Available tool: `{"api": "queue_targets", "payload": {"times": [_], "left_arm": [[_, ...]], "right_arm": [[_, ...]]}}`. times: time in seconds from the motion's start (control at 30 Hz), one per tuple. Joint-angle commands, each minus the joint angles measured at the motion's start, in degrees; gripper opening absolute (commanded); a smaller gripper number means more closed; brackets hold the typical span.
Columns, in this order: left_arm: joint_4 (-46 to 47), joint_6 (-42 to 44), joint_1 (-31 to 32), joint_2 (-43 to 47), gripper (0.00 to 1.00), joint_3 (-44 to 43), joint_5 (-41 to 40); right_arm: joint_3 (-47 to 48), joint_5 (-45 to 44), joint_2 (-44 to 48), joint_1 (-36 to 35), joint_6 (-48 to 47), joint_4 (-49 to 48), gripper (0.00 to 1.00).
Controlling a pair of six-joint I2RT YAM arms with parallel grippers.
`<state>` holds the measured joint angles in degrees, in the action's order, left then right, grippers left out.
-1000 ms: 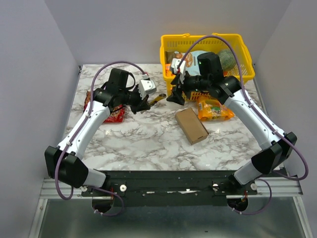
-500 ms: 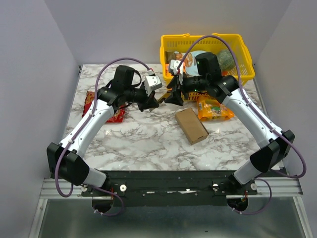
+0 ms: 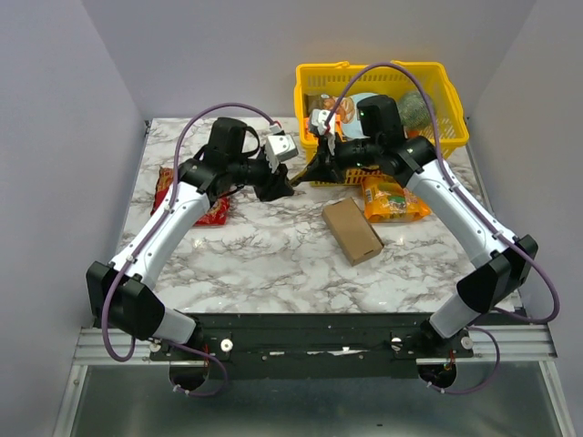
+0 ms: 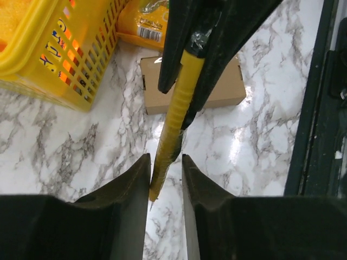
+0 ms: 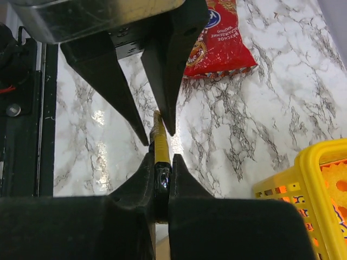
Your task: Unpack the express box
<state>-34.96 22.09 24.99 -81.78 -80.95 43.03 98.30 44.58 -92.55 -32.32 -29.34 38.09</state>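
The express box (image 3: 352,230), a plain brown cardboard mailer, lies closed on the marble table (image 3: 273,264); it also shows under the tool in the left wrist view (image 4: 225,89). A slim yellow cutter (image 4: 178,111) hangs in the air between the two arms. My right gripper (image 5: 161,160) is shut on its dark rear end (image 5: 161,179). My left gripper (image 4: 165,162) stands open around the cutter's tip, which leans toward one finger. From above, the left gripper (image 3: 284,185) and the right gripper (image 3: 314,173) meet nose to nose left of the basket.
A yellow plastic basket (image 3: 454,109) with snack packs stands at the back right. An orange snack bag (image 3: 394,200) lies just in front of it, beside the box. At the left lies a red snack bag (image 3: 214,211), partly under the left arm.
The arms came together in mid-air. The right gripper closed on the cutter's rear end. The left gripper, shut on the cutter before, has opened its fingers.
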Motion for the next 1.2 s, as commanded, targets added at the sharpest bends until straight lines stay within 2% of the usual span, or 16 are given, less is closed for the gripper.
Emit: {"api": "queue_targets", "payload": {"times": [0.0, 0.13, 0.27, 0.43, 0.57, 0.67, 0.73, 0.77, 0.8, 0.87, 0.9, 0.93, 1.0, 1.03, 1.13, 1.17], "left_arm": [[2.18, -4.6, 0.06, -0.92, 0.45, -1.14, -1.46], [2.62, -4.16, 0.06, -2.42, 0.42, -2.55, 1.61], [2.97, -4.5, 0.06, -4.35, 0.32, -3.87, 3.82], [3.67, -4.77, 0.06, -5.76, 0.31, -3.96, 6.01], [3.85, -4.77, 0.06, -5.94, 0.2, -3.96, 7.07], [4.37, -5.12, 0.06, -5.94, 0.17, -4.31, 7.51], [4.46, -5.21, 0.06, -6.2, 0.09, -5.0, 8.48], [4.46, -4.95, 0.06, -6.46, 0.0, -5.44, 8.91], [4.46, -4.86, 0.06, -6.81, 0.0, -5.8, 9.18], [3.15, -3.2, -0.03, -7.25, 0.0, -7.38, 10.15], [2.53, -2.32, -0.12, -7.34, 0.0, -7.9, 10.41], [1.48, -1.44, -0.29, -7.17, 0.0, -8.52, 10.41], [-0.54, 2.95, -0.38, -6.56, 0.0, -8.79, 10.33], [-2.9, 4.53, -0.38, -6.47, 0.0, -8.79, 10.15], [-5.37, 9.89, -0.38, -5.06, 0.0, -8.18, 8.92], [-4.95, 10.78, -0.12, -4.54, 0.0, -7.65, 8.05]], "right_arm": [[-1.35, -0.73, 2.99, 1.89, 3.06, -2.93, 0.01], [-3.2, -0.36, 5.1, 2.7, 3.42, -3.1, 0.01], [-3.2, -0.46, 5.8, 3.31, 3.5, -3.02, 0.01], [-3.12, 0.25, 5.54, 3.31, 3.68, -2.67, 0.01], [-2.42, 0.77, 4.66, 3.31, 3.68, -2.4, 0.01], [-2.41, 1.21, 4.05, 3.31, 3.68, -2.05, 0.01], [-2.33, 1.48, 3.78, 3.22, 3.85, -1.88, 0.0], [-2.15, 1.39, 3.61, 3.31, 3.94, -1.79, 0.01], [-1.63, 1.3, 3.09, 3.4, 3.86, -1.53, 0.01], [-0.57, 0.43, 2.64, 3.31, 3.77, -0.3, 0.1], [0.48, 0.07, 1.51, 3.31, 3.77, 0.75, 0.2], [4.66, 0.33, 0.63, 3.66, 3.68, 4.85, 0.36], [11.7, 6.19, -1.83, 6.63, 0.88, 12.06, 0.51], [19.66, 10.66, -4.89, 7.7, 0.08, 20.02, 0.65], [31.66, 13.69, -11.31, 11.13, -5.09, 35.41, 0.76], [34.73, 13.52, -11.68, 11.57, -7.89, 37.57, 0.77]]}}
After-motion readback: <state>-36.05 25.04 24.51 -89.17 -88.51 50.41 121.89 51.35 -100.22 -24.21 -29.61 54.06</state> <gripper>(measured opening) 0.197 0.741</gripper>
